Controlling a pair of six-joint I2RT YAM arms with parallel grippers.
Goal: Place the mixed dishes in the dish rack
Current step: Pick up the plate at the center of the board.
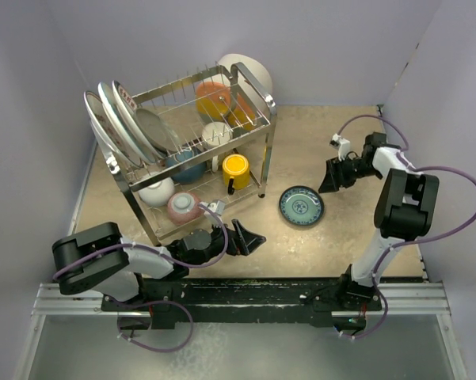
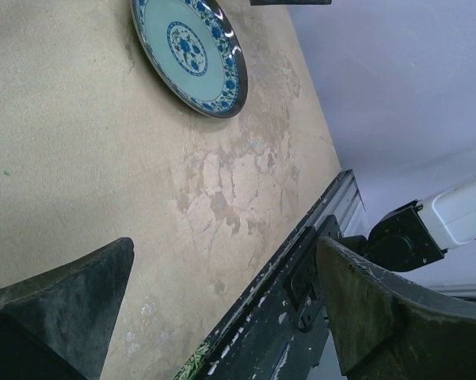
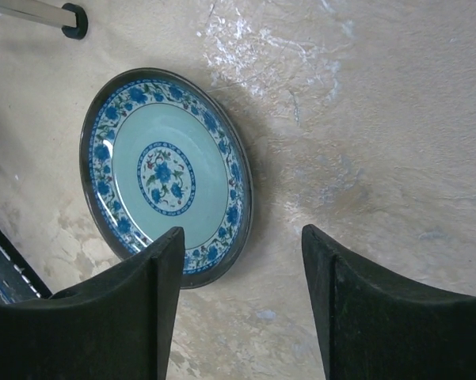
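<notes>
The chrome wire dish rack (image 1: 263, 106) stands at the back left. Its upper tier holds upright plates (image 1: 115, 120) and orange dishes (image 1: 216, 98). Its lower tier holds a yellow cup (image 1: 236, 169), a white cup, a white bowl (image 1: 156, 191), a dark blue bowl (image 1: 187, 164) and a small pink bowl (image 1: 184, 207). A teal plate with blue flowers (image 1: 301, 206) lies flat on the table, also in the left wrist view (image 2: 188, 51) and the right wrist view (image 3: 166, 174). My left gripper (image 1: 253, 237) is open and empty near the rack's front. My right gripper (image 1: 329, 179) is open and empty, right of the plate.
A large white plate (image 1: 249, 73) leans behind the rack against the back wall. Purple walls close the back and both sides. A black rail (image 2: 301, 317) runs along the near table edge. A rack foot (image 3: 74, 21) stands left of the teal plate.
</notes>
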